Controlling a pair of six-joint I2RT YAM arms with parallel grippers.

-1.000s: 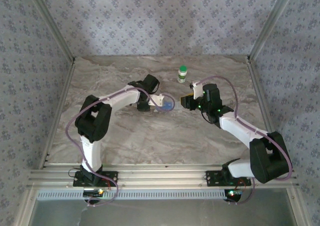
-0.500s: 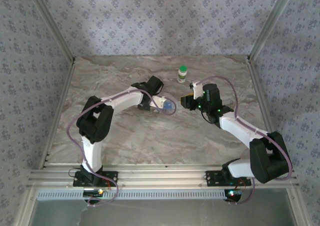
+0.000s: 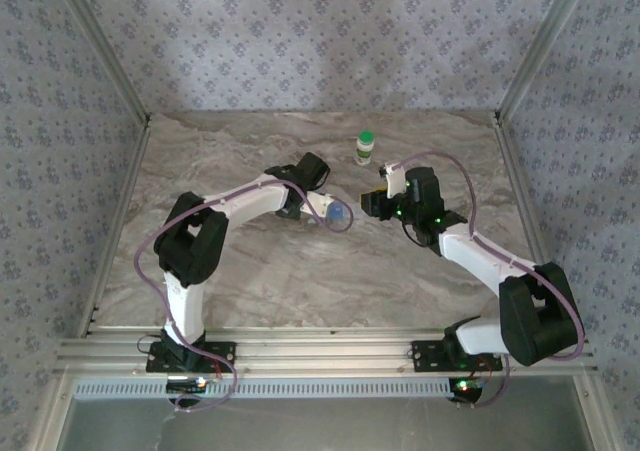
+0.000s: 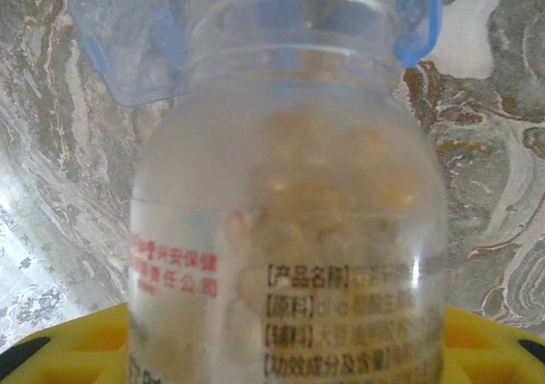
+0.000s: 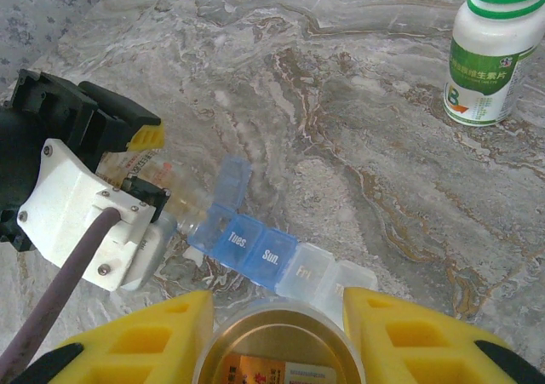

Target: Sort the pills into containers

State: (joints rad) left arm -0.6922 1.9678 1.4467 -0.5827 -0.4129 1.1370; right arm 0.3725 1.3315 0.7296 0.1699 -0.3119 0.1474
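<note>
My left gripper is shut on a clear pill bottle full of yellowish pills. The bottle lies tipped, its uncapped mouth at the raised lid of the blue pill box's end compartment. The lids marked Tues., Sun. and Fri. are down. My right gripper hovers just near of the box. Its yellow fingers are shut on a round cap with a gold inside.
A white bottle with a green cap stands upright beyond the box, toward the back of the marble table. Patterned walls close in the back and sides. My two arms meet at the table's middle.
My left gripper has shifted slightly right with the clear bottle, closing on the pill box. The right arm has not moved.
</note>
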